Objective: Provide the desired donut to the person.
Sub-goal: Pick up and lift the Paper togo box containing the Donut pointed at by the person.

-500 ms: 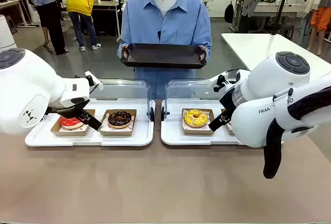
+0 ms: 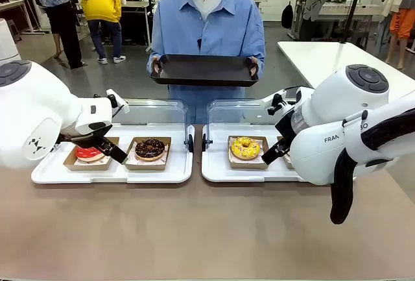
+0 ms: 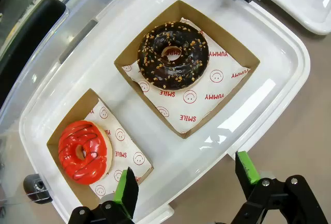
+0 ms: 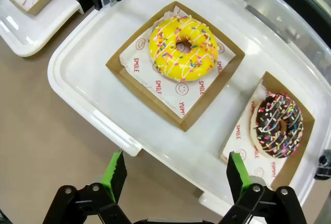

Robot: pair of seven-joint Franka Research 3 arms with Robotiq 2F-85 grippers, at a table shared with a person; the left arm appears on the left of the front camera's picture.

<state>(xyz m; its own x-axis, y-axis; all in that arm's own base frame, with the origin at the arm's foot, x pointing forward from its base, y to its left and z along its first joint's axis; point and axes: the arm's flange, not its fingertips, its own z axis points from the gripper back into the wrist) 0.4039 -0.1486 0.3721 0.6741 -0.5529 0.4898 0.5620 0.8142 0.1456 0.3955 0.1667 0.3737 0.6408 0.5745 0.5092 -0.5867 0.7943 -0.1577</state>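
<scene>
Hovering short of the black tray (image 2: pixel 204 70) with left gripper (image 3: pixel 185 168) and right gripper (image 4: pixel 177 159) gaping, empty; facing raised clear lids (image 2: pixel 152 112) below that tray, past chocolate donut (image 3: pixel 173 55), yellow donut (image 4: pixel 182 45).

The person (image 2: pixel 209 33) is dressed in a light blue button-up shirt over a white tee, with a white mask.
</scene>
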